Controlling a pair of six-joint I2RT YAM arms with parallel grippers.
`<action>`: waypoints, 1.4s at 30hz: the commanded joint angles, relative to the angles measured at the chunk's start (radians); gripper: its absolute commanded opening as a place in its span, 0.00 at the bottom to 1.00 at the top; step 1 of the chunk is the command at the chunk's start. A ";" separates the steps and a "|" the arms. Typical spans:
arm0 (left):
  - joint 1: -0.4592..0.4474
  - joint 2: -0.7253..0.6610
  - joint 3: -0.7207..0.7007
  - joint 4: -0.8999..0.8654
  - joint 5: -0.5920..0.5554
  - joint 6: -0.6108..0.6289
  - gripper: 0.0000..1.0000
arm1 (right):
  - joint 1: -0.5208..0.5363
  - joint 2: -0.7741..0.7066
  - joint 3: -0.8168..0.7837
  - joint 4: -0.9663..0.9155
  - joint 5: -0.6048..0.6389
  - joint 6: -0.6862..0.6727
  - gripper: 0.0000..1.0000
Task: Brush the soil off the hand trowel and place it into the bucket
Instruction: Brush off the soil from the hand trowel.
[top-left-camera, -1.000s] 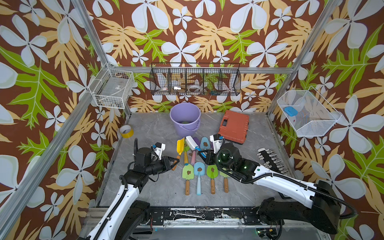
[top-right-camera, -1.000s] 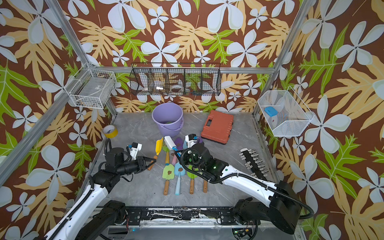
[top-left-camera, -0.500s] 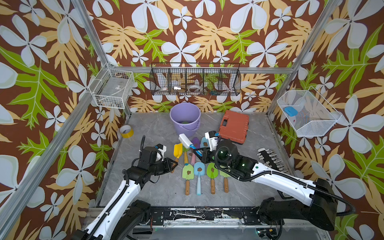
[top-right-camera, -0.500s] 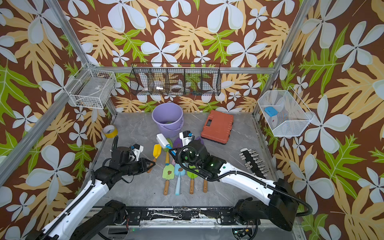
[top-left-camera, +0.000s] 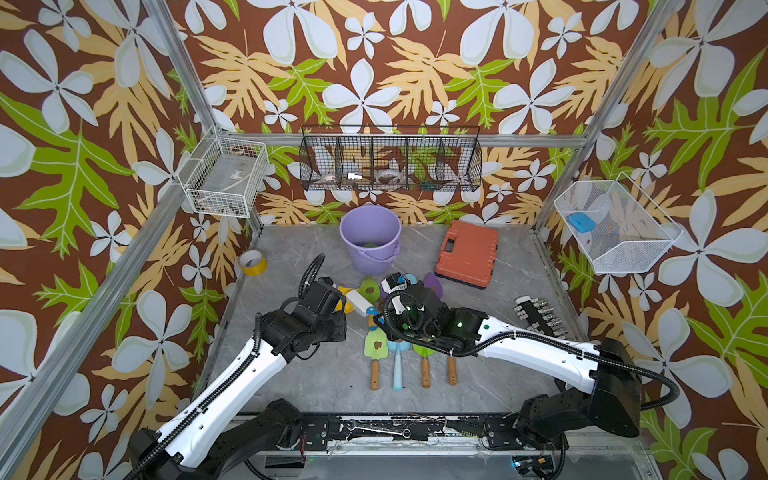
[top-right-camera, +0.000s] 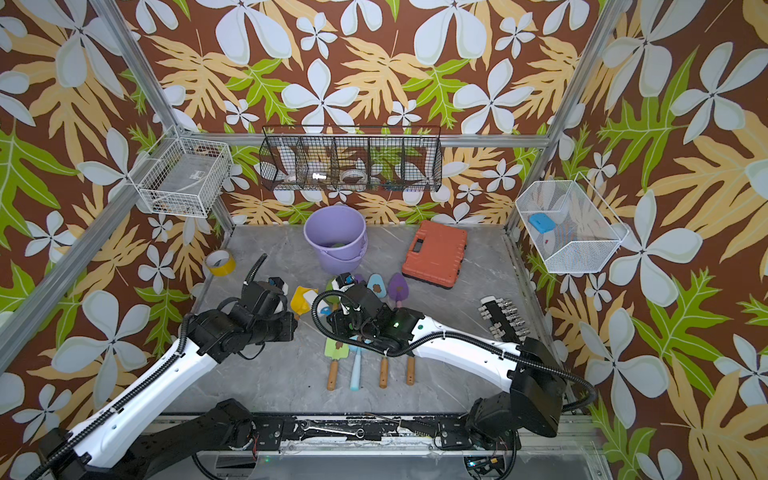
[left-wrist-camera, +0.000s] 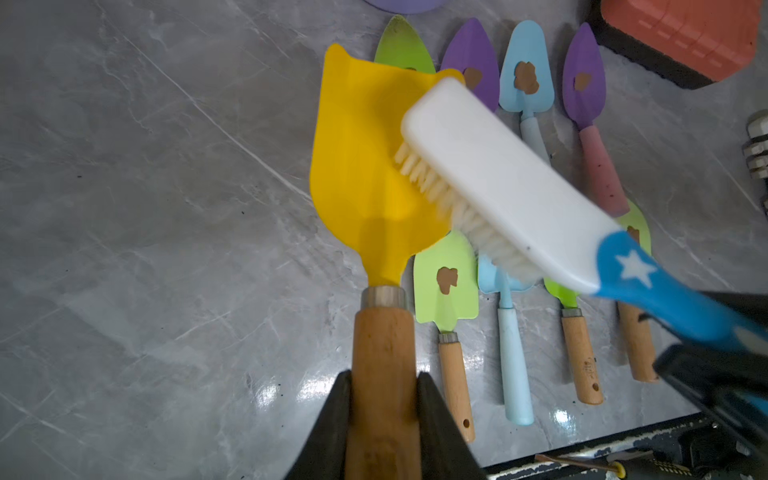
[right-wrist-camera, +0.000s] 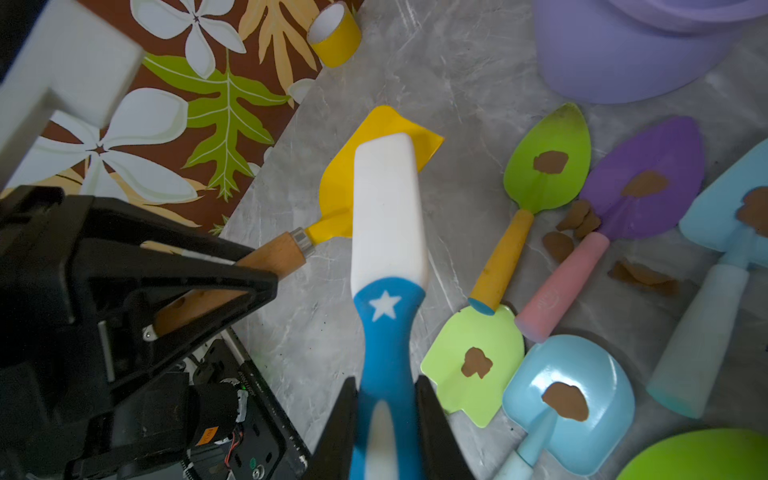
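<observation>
**A:** What has changed in the last second?

**B:** The brush has swept sideways across the yellow trowel, and the left arm has carried the trowel a little to the left. The white head now covers one side of the blade, with its bristles pressed against it.

**A:** So the cleaning is under way?

**B:** I'd judge it nearly done. No soil shows on the bare yellow, though the part under the brush is hidden. Loose soil lies on the bench among the other trowels, which still carry their blobs.

**A:** And the tools?

**B:** The left tool is closed narrow on the trowel's wooden handle. The right tool is clamped on the brush's blue grip.

**A:** Where is the bucket?

**B:** The bucket stands upright at the back of the bench, beyond the row of trowels. The yellow trowel is not in it yet, and something green already lies at its bottom.
</observation>
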 joint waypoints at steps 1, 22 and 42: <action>-0.010 -0.002 0.009 -0.014 -0.079 0.028 0.00 | 0.003 -0.027 -0.006 0.013 0.045 -0.027 0.00; -0.082 0.016 0.006 0.046 -0.058 0.113 0.00 | -0.046 -0.044 0.008 -0.040 0.136 -0.118 0.00; 0.026 0.197 0.243 0.209 -0.031 0.170 0.00 | -0.067 -0.293 -0.145 -0.030 0.256 -0.056 0.00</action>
